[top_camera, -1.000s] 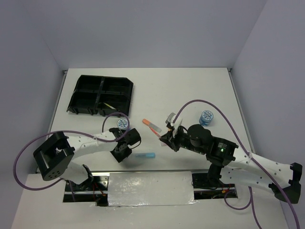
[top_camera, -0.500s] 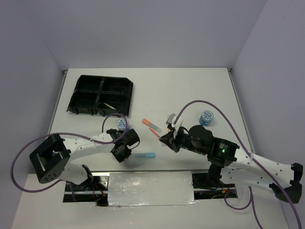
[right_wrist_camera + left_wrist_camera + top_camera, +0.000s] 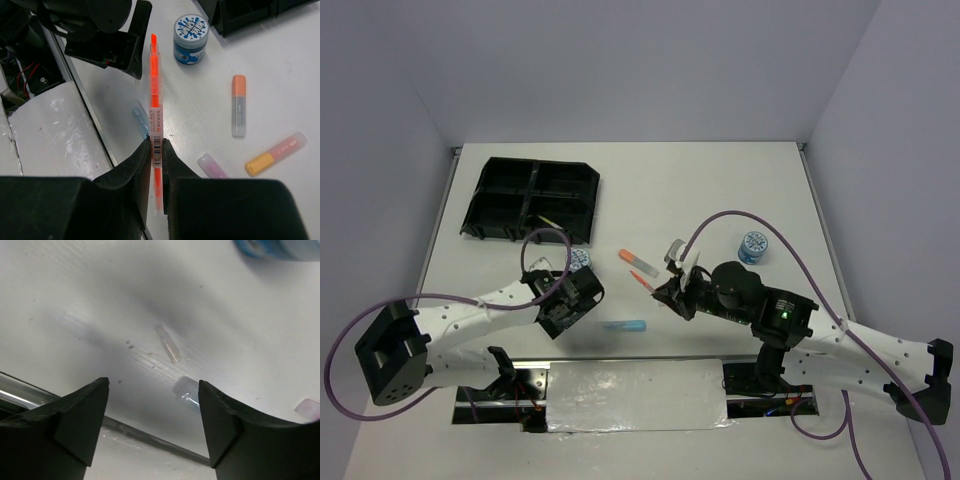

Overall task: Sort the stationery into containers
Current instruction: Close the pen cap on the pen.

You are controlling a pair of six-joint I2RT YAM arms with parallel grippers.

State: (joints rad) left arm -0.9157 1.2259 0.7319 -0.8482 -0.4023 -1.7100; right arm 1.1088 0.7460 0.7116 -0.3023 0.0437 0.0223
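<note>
Black tray (image 3: 532, 190), well beyond the left jaws, holds a thin yellow pen (image 3: 548, 221) in its near-right compartment. Left jaws stand apart above the tabletop (image 3: 720, 190); right jaws clamp an orange pen (image 3: 154, 90).

A white desk (image 3: 720, 190) forms the working surface. Three plain pale walls enclose it: the far wall (image 3: 640, 70), the left wall (image 3: 370, 150) and the right wall (image 3: 900, 150). A crinkled reflective sheet (image 3: 635, 395) lies flat at the near edge, centred. Small specks (image 3: 129, 344) mark the desk surface.
</note>
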